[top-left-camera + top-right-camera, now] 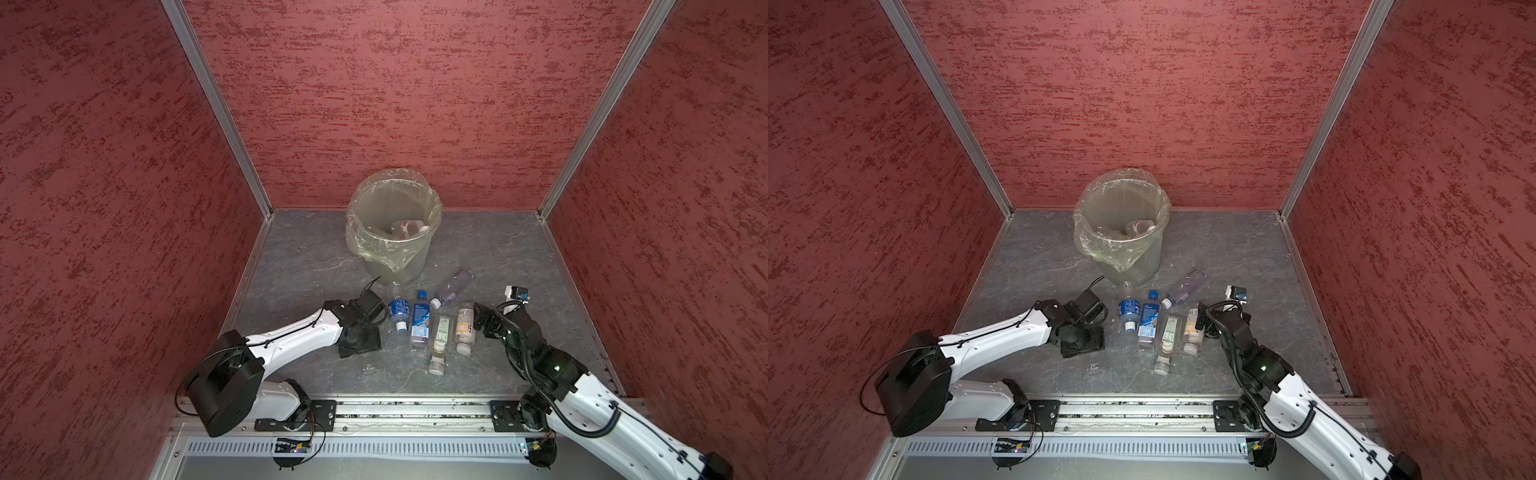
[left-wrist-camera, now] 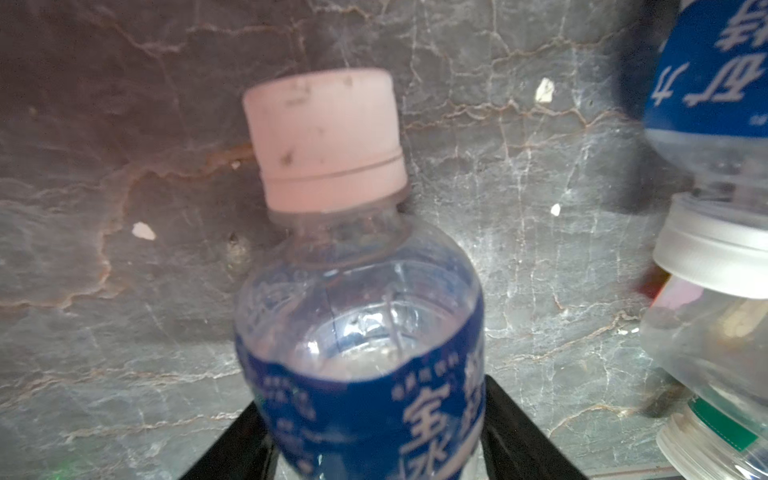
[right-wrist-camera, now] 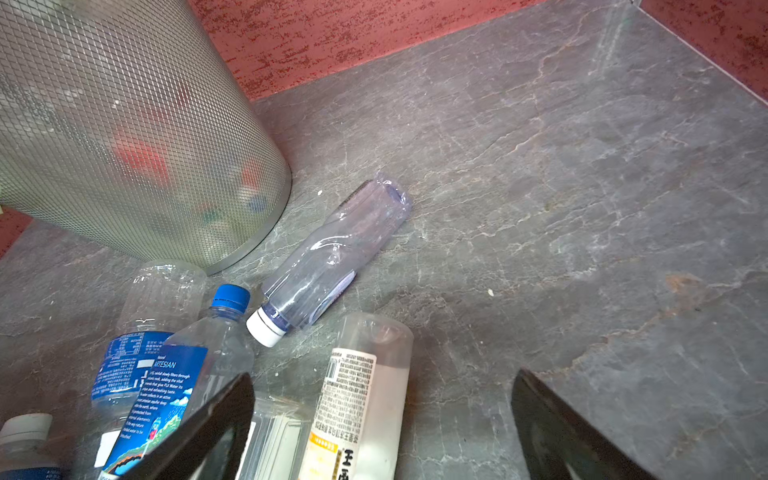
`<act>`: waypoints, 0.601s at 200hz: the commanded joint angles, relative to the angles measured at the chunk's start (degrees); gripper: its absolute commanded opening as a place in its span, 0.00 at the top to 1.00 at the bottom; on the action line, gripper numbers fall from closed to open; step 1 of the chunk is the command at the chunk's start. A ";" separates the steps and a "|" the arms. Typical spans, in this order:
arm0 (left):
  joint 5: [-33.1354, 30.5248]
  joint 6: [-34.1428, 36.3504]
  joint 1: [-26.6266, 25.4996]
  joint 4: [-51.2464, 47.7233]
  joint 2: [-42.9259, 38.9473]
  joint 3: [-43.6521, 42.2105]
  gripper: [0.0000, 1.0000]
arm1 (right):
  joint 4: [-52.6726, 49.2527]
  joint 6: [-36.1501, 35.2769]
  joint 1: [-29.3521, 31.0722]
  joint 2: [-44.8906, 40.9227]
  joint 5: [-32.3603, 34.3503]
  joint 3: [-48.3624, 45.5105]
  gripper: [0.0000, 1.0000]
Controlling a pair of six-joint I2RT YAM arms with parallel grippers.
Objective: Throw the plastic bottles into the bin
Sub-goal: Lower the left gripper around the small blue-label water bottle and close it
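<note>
- Far middle of the floor [image 1: 511, 253]: the bin [image 1: 419, 258], upright with its mouth open. At least one red-label bottle [image 1: 405, 228] lies inside.
- In both top views the bin lies beyond the left gripper [image 1: 360, 338] and slightly to its right. Both arms sit about equally far from it, but the left is the one about to grasp a bottle, so I judge the carry to be its job.
- Right gripper [image 3: 382, 376]: jaws wide apart, holding nothing. The yellow-label bottle [image 3: 353, 407] lies on the floor below the jaws, nearer one finger. They do not touch.
- Five loose bottles [image 1: 419, 322] lie on their sides in a row between the two grippers, just short of the bin's foot.
- The blue-label bottle [image 2: 357, 374] is hidden under the left gripper in the top views. In the left wrist view the fingers [image 2: 511, 432] stand either side of its label, not yet closed across its width. The long axis runs out past the fingertips, with the white cap [image 2: 328, 141] leading.
- Cannot tell whether it is off the floor.
- Next, as I judge it: close the jaws, lift, clear the rim, then let go.
</note>
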 commanded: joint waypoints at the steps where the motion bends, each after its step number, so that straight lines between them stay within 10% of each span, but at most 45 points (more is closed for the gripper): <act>1: 1.25 0.45 0.72 1.80 0.90 -0.87 0.27 | 1.50 0.71 -0.24 0.25 0.06 -0.36 0.03; 120: 3.90 2.48 2.14 5.89 5.22 -2.37 0.27 | 2.46 0.05 -0.21 2.62 -1.15 0.00 0.03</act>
